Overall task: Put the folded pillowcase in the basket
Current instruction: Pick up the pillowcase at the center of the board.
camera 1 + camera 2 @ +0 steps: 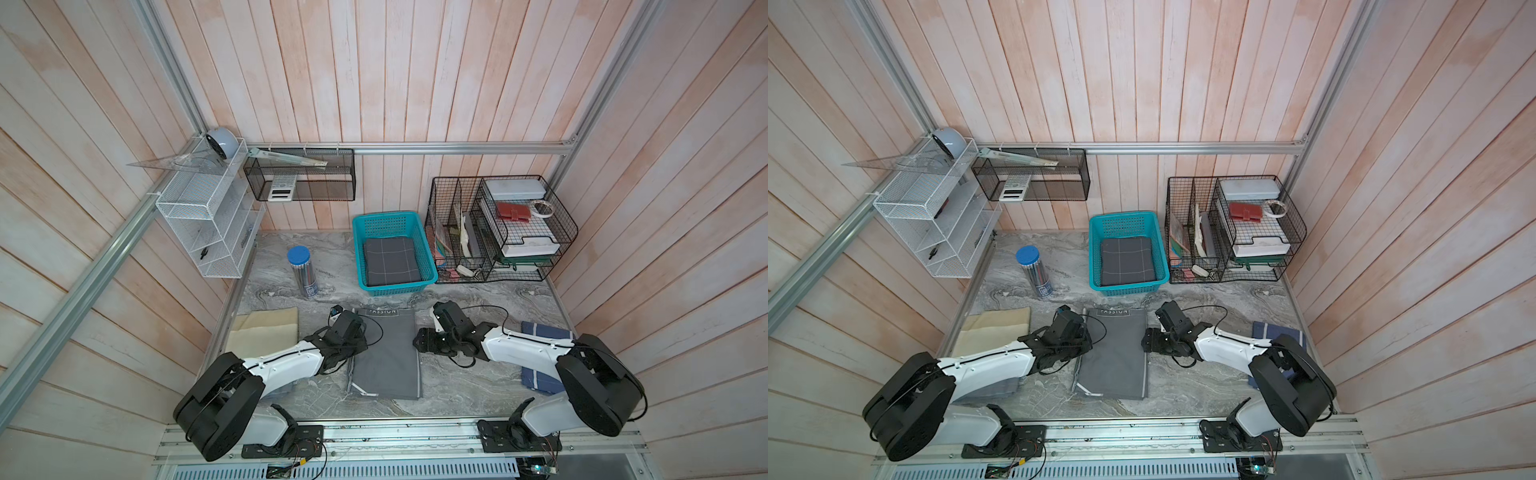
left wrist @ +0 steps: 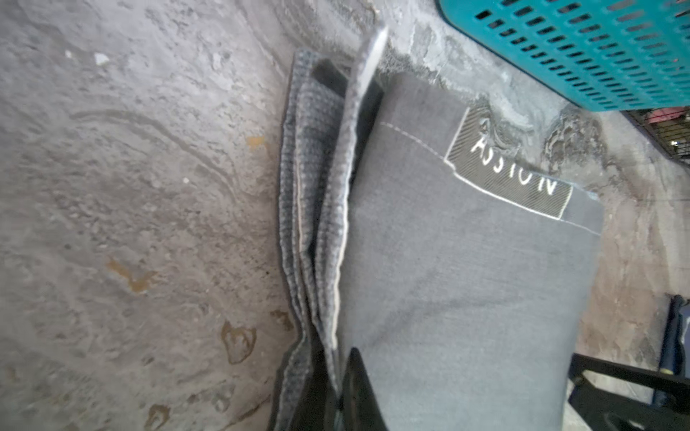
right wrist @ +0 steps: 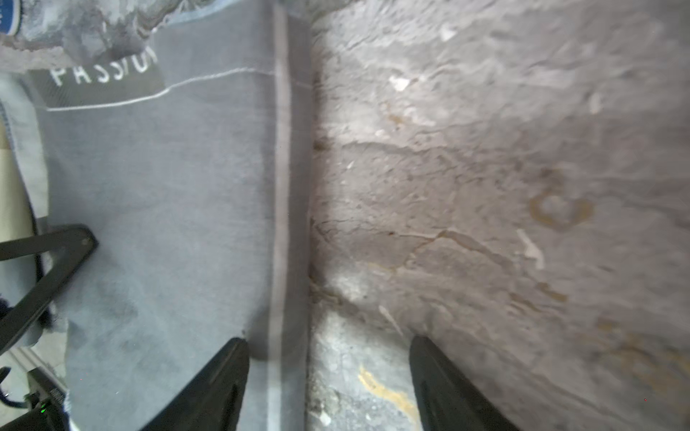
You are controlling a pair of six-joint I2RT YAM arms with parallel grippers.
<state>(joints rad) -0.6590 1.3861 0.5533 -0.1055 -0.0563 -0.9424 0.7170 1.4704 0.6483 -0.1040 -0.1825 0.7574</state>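
Grey folded pillowcase (image 1: 384, 353): on counter (image 1: 478, 386), not yet in basket (image 1: 399, 284); left pincer (image 2: 336, 377) clenched on its layered edge; right pincer (image 3: 328, 347) released, astride opposite edge. Lift outstanding.

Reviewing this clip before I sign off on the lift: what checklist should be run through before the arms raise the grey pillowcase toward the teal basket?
1. Left gripper shut on the pillowcase edge: ok.
2. Every folded layer inside that grip: cannot tell.
3. Right gripper closed on the opposite edge: not ok; its jaws stand open, straddling the edge.
4. Basket upright with its mouth open: ok.
5. Room in the basket: ok, though a checked cloth already lies on its bottom.
6. Way to the basket: ok, only tabletop between.
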